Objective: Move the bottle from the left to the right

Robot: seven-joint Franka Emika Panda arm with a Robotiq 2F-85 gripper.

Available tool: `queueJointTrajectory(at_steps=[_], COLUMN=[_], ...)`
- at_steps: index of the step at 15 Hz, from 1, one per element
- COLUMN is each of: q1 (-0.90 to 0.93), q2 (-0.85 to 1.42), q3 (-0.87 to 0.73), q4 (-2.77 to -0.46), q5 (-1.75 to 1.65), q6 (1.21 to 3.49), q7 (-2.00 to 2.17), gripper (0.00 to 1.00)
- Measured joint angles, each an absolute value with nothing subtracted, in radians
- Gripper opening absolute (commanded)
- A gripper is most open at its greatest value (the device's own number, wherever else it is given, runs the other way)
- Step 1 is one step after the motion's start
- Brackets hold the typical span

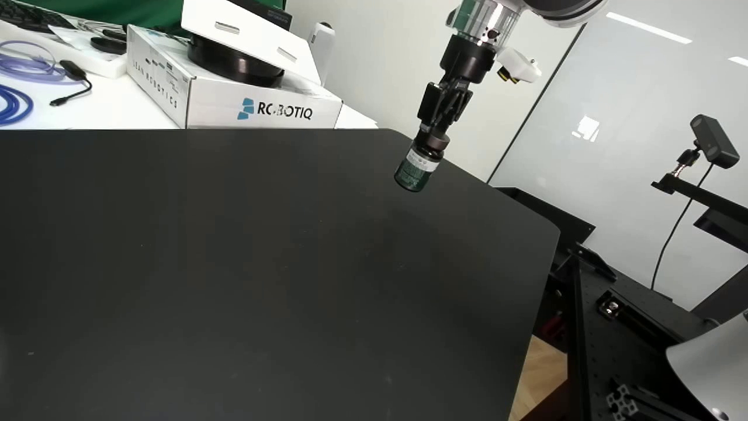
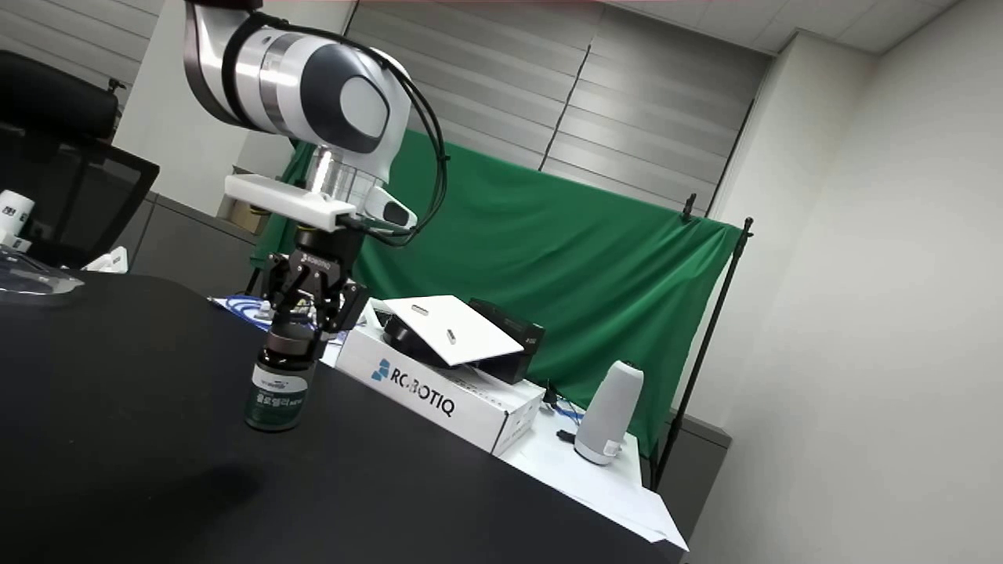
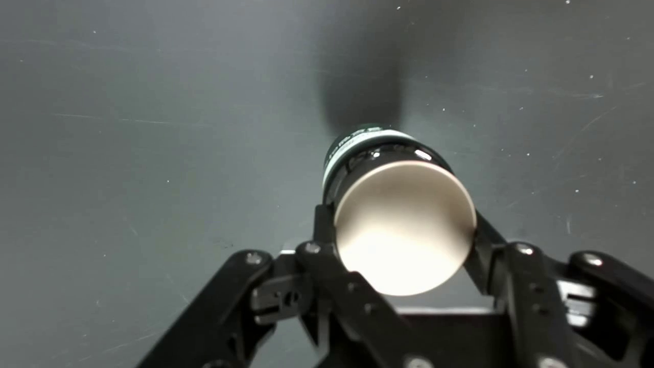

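Note:
The small dark bottle with a brown cap and a green and white label shows in both exterior views (image 1: pixel 416 169) (image 2: pixel 276 395). My gripper (image 1: pixel 433 133) (image 2: pixel 302 325) is shut on its cap, with one finger on each side. The bottle hangs tilted above the black table (image 1: pixel 245 263), and its shadow lies on the table apart from it. In the wrist view the round cap top (image 3: pixel 405 225) fills the space between the fingers (image 3: pixel 401 230), and most of the bottle body is hidden behind the cap.
A white Robotiq box (image 1: pixel 263 108) (image 2: pixel 427 395) with a tilted white panel stands on a white desk behind the black table. Blue cables (image 1: pixel 14 105) lie on that desk. A clear plastic package (image 2: pixel 31 282) lies at the table's far left in an exterior view. A camera on a bracket (image 1: pixel 714 140) stands beyond the table.

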State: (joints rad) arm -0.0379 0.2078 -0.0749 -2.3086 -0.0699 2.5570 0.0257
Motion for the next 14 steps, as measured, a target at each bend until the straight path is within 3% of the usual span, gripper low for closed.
queueJointTrajectory(at_steps=[5, 6, 14], q1=[-0.038, -0.038, -0.044], q2=[0.208, 0.208, 0.213], q3=[-0.075, -0.075, -0.103], q4=[-2.309, -2.309, -2.309], q5=[-0.066, -0.065, -0.033], q6=[2.557, 2.557, 2.634], q7=[0.026, 0.026, 0.13], gripper=[0.61, 0.36, 0.36])
